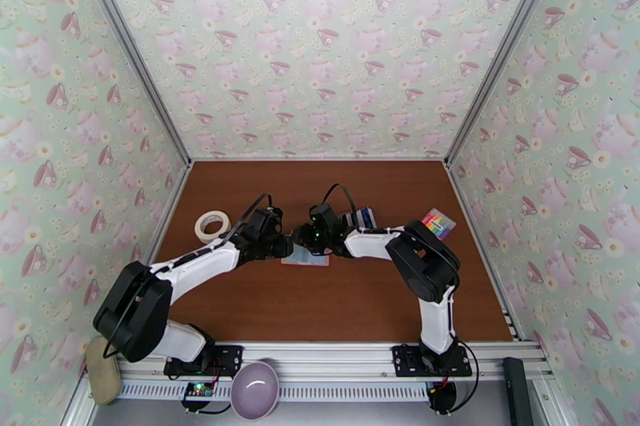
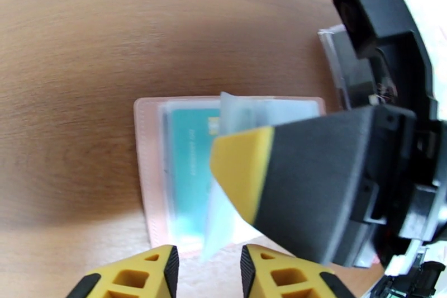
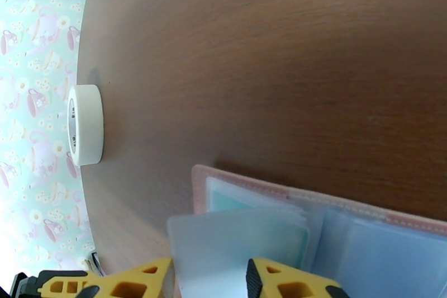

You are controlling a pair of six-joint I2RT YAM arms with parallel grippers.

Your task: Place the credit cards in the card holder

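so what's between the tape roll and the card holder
Bare table between tape roll and card holder, shown in the right wrist view.

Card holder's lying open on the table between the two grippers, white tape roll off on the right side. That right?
No: the white tape roll is on the left side, as the top external view shows. The card holder does lie open on the table between the left gripper and right gripper.
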